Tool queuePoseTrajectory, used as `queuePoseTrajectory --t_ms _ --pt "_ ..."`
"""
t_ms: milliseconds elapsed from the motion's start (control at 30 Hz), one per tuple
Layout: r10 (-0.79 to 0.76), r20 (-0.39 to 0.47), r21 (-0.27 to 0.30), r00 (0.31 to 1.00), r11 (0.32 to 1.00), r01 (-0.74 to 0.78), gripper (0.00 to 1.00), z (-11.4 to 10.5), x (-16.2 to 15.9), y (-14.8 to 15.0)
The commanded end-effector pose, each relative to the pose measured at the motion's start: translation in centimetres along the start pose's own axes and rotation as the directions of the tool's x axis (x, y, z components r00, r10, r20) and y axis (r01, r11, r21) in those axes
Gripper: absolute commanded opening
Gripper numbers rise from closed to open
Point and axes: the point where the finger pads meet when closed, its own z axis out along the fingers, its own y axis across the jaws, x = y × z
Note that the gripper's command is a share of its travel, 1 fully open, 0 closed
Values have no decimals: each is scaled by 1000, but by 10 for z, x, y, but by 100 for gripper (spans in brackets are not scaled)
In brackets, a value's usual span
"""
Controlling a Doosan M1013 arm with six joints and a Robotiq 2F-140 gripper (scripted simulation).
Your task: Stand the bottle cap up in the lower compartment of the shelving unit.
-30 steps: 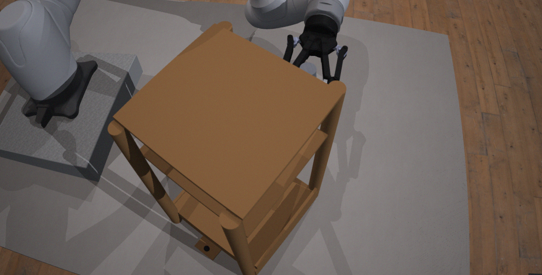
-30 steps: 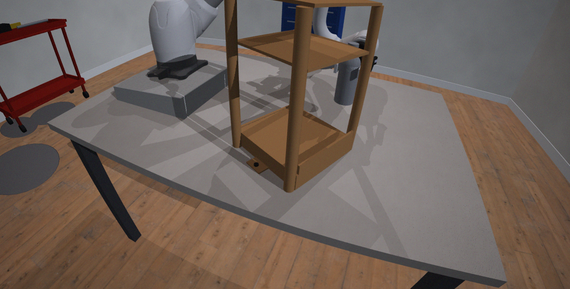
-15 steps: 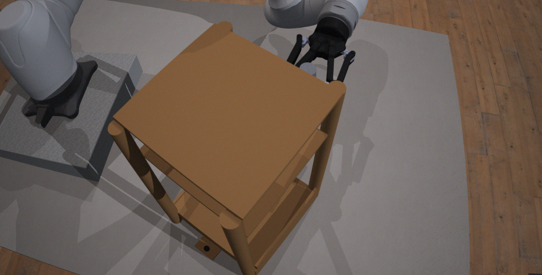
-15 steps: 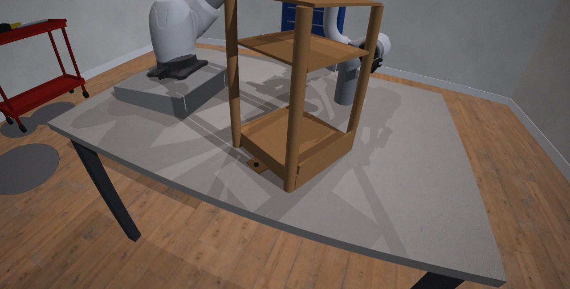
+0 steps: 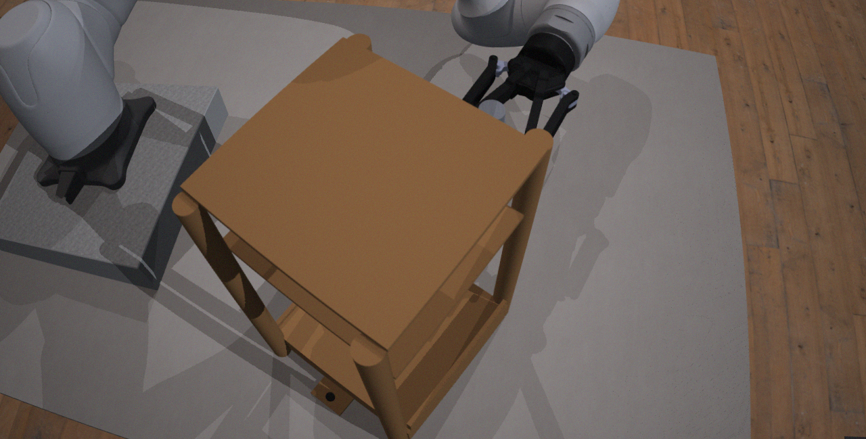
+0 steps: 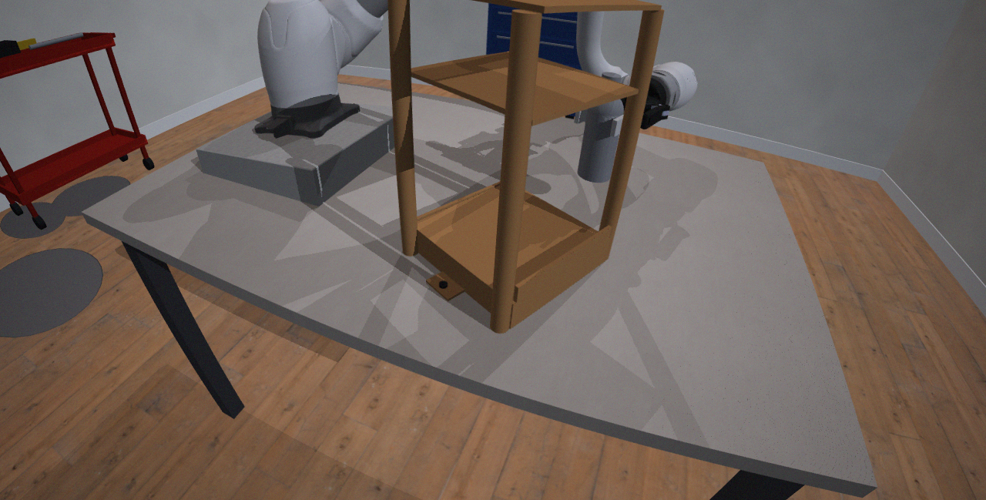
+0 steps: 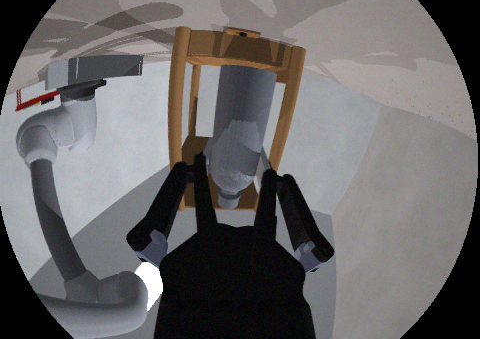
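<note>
The brown shelving unit [image 5: 363, 182] stands in the middle of the table. Its lower compartment floor [image 6: 499, 228] is bare. My gripper [image 5: 519, 108] is shut on the grey bottle [image 6: 594, 149], gripping it near the shoulder just below the cap. The bottle is upright, cap up, just outside the unit by its far right post [image 6: 631, 117], at the height of the lower compartment. In the wrist view the bottle [image 7: 240, 126] sits between the fingers with the unit's frame right behind it. From above only the cap [image 5: 493, 110] shows, next to the top shelf's edge.
The robot's base [image 5: 90, 151] sits on a grey block [image 6: 296, 159] to the left of the unit. A small brown bracket [image 6: 443, 285] lies at the unit's foot. A red cart [image 6: 62, 117] stands off the table at the left.
</note>
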Motion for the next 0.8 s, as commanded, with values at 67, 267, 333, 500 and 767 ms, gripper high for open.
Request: queuePoseTrajectory --t_ms 67,267,333,500,767 --pt "-1 0 94 1000 996 1 0 0 0 0" --pt "-1 0 104 1000 995 1 0 0 0 0" --pt "-1 0 104 1000 995 1 0 0 0 0" --pt "-1 0 104 1000 995 1 0 0 0 0" --pt "-1 0 104 1000 995 1 0 5 0 -1"
